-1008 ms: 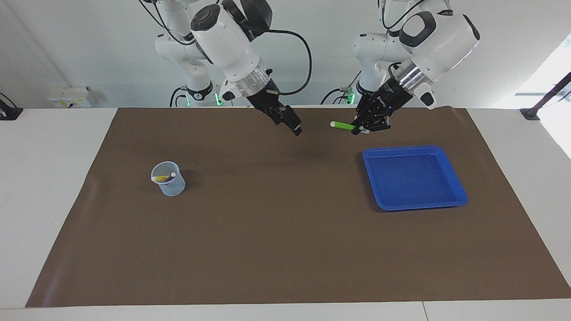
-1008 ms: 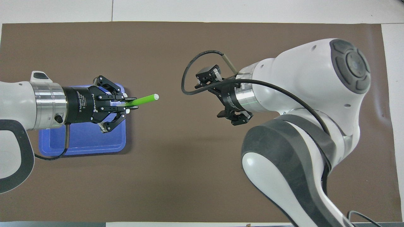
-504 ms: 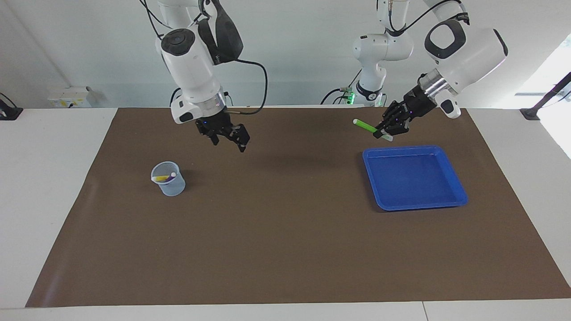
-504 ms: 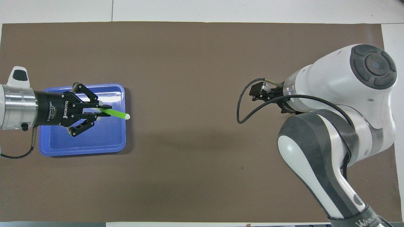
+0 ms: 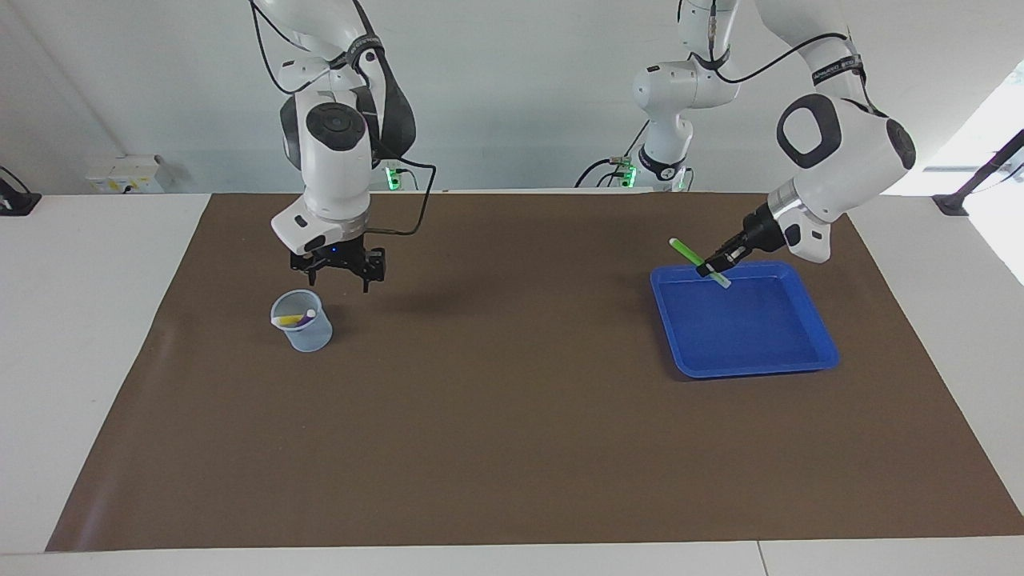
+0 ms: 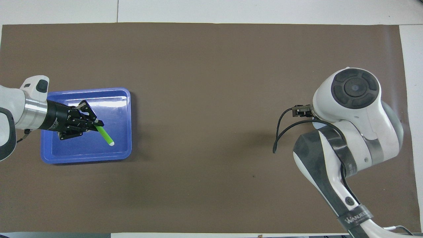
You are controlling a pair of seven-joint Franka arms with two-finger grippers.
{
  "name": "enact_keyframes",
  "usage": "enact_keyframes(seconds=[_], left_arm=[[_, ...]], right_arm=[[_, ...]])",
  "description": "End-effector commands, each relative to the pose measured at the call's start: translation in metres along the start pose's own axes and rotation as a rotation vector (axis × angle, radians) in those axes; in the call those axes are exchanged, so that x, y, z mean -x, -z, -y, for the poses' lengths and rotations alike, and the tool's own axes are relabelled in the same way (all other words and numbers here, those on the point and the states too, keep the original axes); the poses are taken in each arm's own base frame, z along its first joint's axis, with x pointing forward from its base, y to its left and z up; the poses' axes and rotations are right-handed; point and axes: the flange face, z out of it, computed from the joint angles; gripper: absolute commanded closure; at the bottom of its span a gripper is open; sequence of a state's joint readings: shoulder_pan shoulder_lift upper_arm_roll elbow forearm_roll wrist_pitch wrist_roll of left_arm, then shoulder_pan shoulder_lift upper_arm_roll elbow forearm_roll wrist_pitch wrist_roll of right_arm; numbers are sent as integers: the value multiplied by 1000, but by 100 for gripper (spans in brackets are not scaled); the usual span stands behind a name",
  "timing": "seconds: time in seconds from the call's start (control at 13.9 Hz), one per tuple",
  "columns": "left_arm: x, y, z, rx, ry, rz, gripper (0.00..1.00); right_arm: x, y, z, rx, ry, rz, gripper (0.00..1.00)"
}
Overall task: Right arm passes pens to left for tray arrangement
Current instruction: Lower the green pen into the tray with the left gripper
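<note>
Left gripper [image 5: 714, 267] clamps the green pen [image 5: 686, 250] above the blue tray [image 5: 824, 352]. The right gripper [image 5: 338, 276], fingers spread and empty, hangs over the cup [image 5: 304, 330]; the overhead view hides both.

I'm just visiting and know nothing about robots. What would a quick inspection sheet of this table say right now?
Surface: brown mat over a white table.
Job's things: blue tray toward the left arm's end; green pen held tilted over the tray, not yet laid down; yellow pen and purple pen in a clear cup toward the right arm's end.
Clutter: nothing seen.
Grippers: left gripper shut on the green pen; right gripper open, empty, over the mat beside the cup.
Cables: black cable looping to the right arm's wrist.
Surroundings: pale wall; the two arms' white bases with green lights.
</note>
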State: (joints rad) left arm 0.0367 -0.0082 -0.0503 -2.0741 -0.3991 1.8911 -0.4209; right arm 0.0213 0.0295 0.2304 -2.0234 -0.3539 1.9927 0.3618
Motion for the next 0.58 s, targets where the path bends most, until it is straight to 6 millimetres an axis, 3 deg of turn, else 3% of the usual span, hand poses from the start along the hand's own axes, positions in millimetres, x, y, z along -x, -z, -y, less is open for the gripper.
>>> enact_keyframes(seconds=[0.0,0.22,0.5], left_arm=[[-32,-12,2,-129,-197,-26,100],[-55,-35,-1,-267,-362,-68,100],[-69,-62,-9,-342,-480,-71,100]], right_arm=[[3,-23,3,91,131,-52,12],[1,-42,-17,102,186,-78,25],[5,-49,-25,132,219,-85,42]])
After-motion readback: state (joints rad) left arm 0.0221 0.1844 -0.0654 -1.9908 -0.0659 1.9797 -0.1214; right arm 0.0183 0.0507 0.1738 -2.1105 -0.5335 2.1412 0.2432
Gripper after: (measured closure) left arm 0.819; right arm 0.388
